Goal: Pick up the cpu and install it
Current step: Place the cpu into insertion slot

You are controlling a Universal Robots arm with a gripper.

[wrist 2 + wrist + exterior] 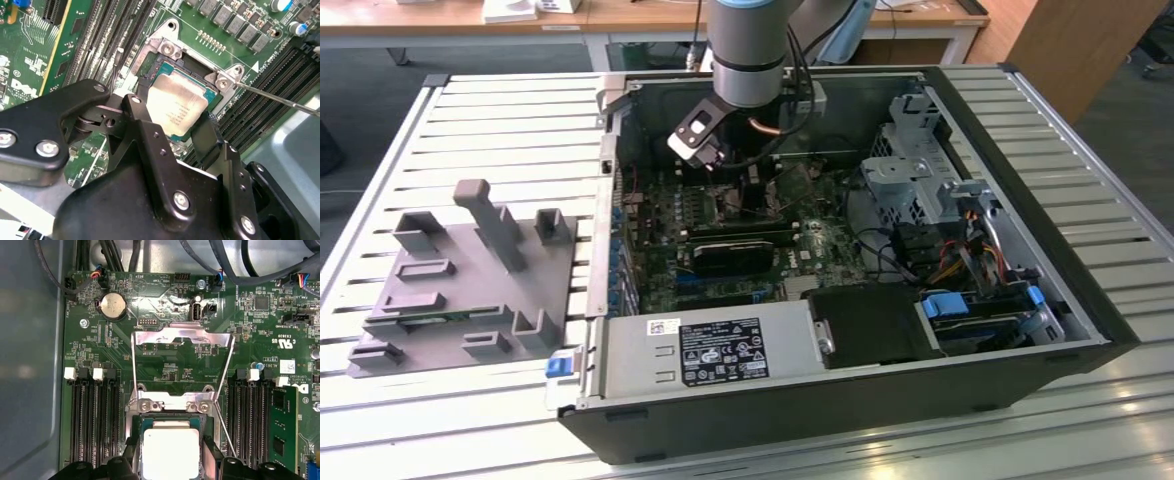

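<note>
Gripper (pixel 173 111): black fingers (pixel 137 107) fully open around the cpu (pixel 171 452), one beside each opposite edge, not gripping it. Cpu: silver square, level inside the socket frame (pixel 172 405) mid-motherboard (pixel 165 315), clear of its corners, between two banks of memory slots (pixel 92 420). Hinged metal cover (pixel 182 337) is swung open.

exterior: high, angled down | wrist views: close (both share cpu (pixel 177 107) (pixel 170 452))
</note>
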